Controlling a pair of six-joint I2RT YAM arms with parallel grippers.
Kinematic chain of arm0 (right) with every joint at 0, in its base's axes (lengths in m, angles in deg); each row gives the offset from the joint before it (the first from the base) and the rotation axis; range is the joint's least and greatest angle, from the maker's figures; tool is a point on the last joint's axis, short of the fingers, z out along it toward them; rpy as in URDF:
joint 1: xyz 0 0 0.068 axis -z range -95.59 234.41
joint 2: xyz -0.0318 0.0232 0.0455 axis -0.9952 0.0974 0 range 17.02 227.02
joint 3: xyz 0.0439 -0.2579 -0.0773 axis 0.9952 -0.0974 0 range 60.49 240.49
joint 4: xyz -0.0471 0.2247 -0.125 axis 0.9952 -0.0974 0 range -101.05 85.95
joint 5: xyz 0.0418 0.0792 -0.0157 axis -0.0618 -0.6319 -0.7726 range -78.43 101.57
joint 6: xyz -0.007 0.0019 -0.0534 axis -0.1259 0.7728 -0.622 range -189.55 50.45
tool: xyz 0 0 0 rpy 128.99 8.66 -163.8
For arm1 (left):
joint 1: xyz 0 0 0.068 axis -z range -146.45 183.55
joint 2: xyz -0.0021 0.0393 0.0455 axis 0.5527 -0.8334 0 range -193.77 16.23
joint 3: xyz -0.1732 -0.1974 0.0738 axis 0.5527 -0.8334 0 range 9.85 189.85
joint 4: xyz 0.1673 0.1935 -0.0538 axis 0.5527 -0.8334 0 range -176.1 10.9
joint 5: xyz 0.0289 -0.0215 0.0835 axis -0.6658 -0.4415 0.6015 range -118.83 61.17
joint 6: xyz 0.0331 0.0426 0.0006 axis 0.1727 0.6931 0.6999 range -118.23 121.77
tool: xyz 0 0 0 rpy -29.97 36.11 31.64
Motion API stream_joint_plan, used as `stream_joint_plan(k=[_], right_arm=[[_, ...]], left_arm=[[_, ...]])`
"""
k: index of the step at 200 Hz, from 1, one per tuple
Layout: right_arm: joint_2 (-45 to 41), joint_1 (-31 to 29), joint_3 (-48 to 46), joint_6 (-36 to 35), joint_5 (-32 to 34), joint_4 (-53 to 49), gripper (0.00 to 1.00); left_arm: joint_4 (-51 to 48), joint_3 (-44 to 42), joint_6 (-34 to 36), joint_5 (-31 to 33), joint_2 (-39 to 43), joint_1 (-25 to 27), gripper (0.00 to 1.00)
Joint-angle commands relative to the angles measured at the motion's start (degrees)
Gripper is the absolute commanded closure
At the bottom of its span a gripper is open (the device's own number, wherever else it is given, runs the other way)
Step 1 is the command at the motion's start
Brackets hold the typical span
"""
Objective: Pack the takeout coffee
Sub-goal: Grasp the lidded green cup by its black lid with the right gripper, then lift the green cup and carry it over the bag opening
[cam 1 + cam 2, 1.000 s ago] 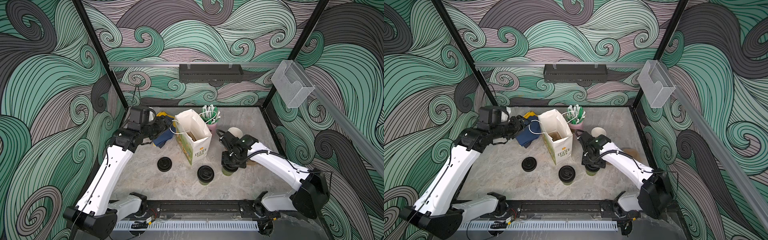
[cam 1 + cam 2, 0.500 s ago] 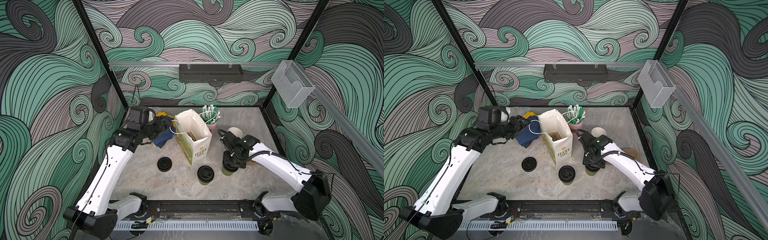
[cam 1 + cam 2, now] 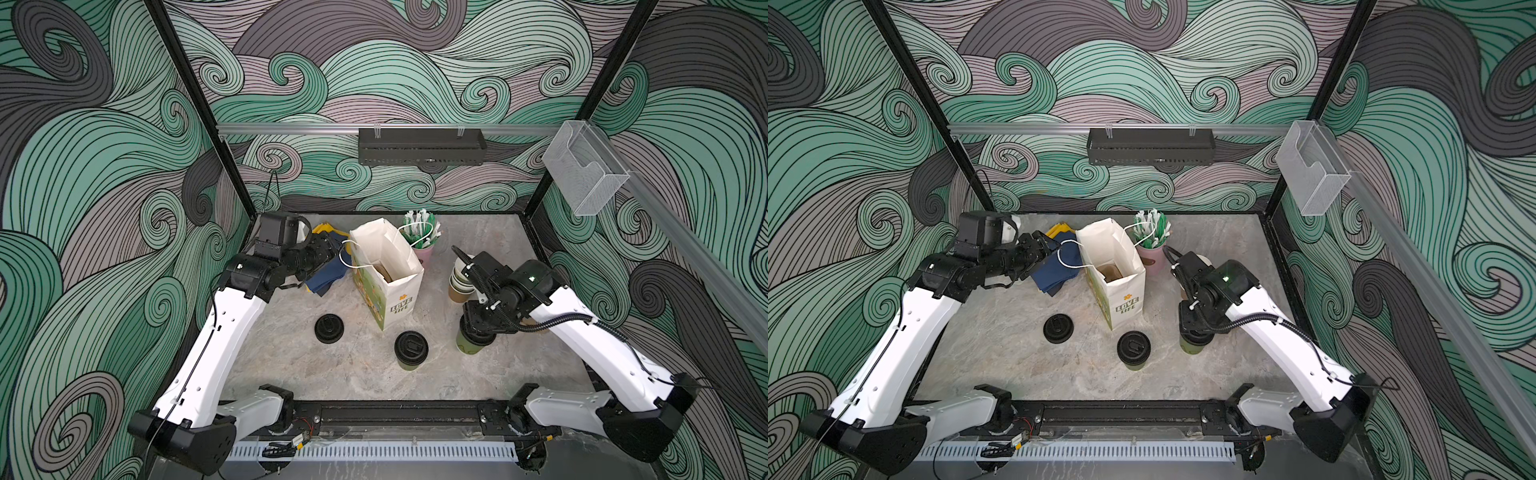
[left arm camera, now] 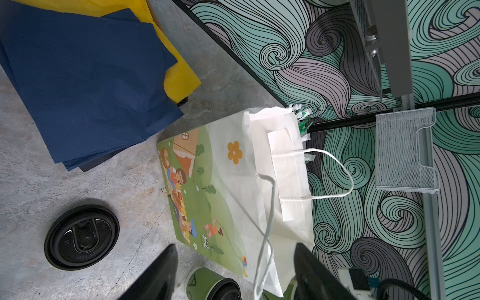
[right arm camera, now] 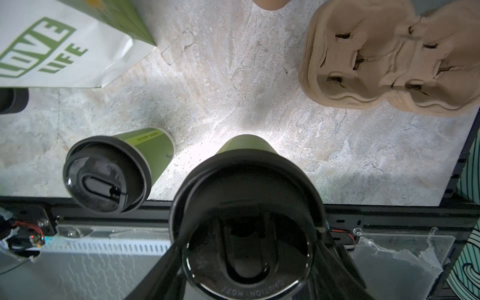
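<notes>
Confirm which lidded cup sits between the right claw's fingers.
The rightmost lidded cup, under the right claw; the other lidded cup stands free by the paper bag.

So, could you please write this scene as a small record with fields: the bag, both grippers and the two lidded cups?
bag: white paper bag with green print, upright, open
left gripper: open; bag's white string handle passes between its fingers
right gripper: jaws either side of the lid of an olive-green paper cup with black plastic lid; grip unclear
other cup: same kind, upright, free, in front of bag
packed: neither cup in bag
</notes>
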Motion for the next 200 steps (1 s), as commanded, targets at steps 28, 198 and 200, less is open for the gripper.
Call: stream_joint_plan(k=[28, 198, 200], right_arm=[[0.2, -0.4, 11.8, -9.2, -5.1, -8.4, 0.35], [21.7, -3.4, 54.0, -18.2, -14.7, -16.3, 0.35], [21.9, -3.4, 54.3, -18.2, -14.8, -16.4, 0.35]], left_arm=[[-1.6, 2.6, 1.6, -1.4, -1.8, -0.4, 0.27], [-4.3, 3.9, 4.3, -6.1, -5.0, -0.4, 0.42], [-4.3, 3.9, 4.3, -6.2, -5.0, -0.4, 0.42]])
